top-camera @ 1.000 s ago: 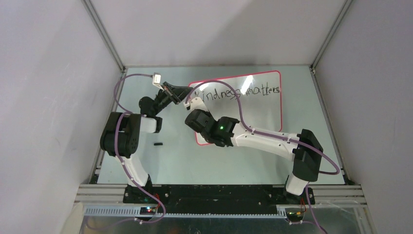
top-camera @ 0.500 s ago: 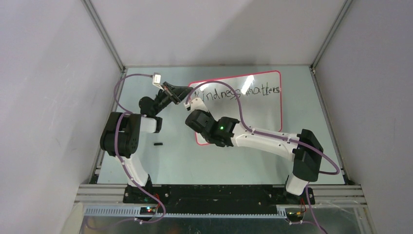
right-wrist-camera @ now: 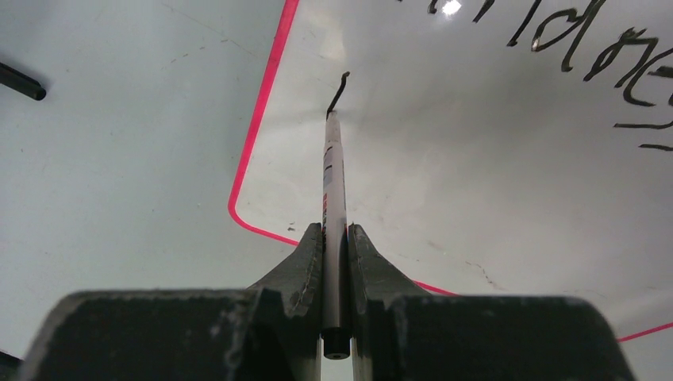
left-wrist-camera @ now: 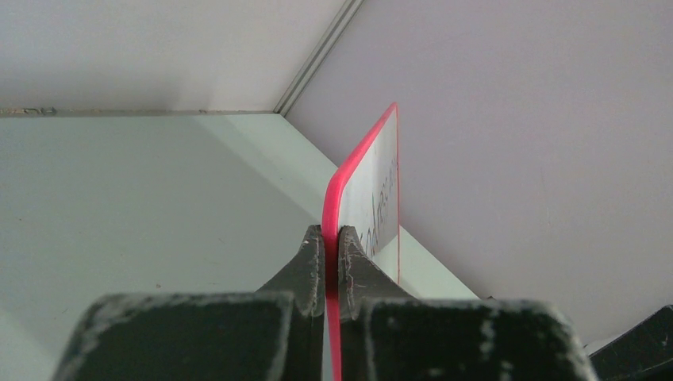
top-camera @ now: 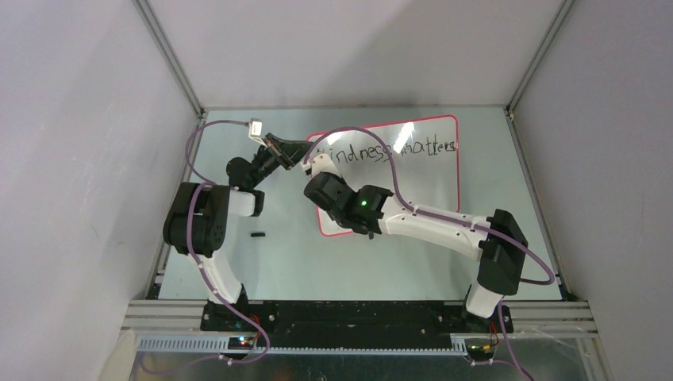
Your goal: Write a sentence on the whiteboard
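Note:
The whiteboard (top-camera: 424,186) is held up at a slant over the table with a red-pink rim. Its top line carries the sentence (top-camera: 393,149) in black, reading "Kindness matters". My left gripper (top-camera: 305,153) is shut on the board's left rim near the top corner; the left wrist view shows the rim (left-wrist-camera: 331,202) pinched between both fingers of that gripper (left-wrist-camera: 332,238). My right gripper (right-wrist-camera: 336,234) is shut on a white marker (right-wrist-camera: 333,178). The marker's tip rests on the board under the first line, at the end of a short black stroke (right-wrist-camera: 340,89). From above, the right gripper (top-camera: 316,168) hovers over the board's left part.
A small black cap (top-camera: 257,235) lies on the table left of the board, also seen as a dark cap (right-wrist-camera: 20,81) in the right wrist view. Grey enclosure walls with metal posts (top-camera: 171,59) ring the table. Purple cables (top-camera: 373,143) arch over the board.
The right wrist has shifted slightly towards the far side, carrying the marker with it. The left gripper still holds the rim in the same place.

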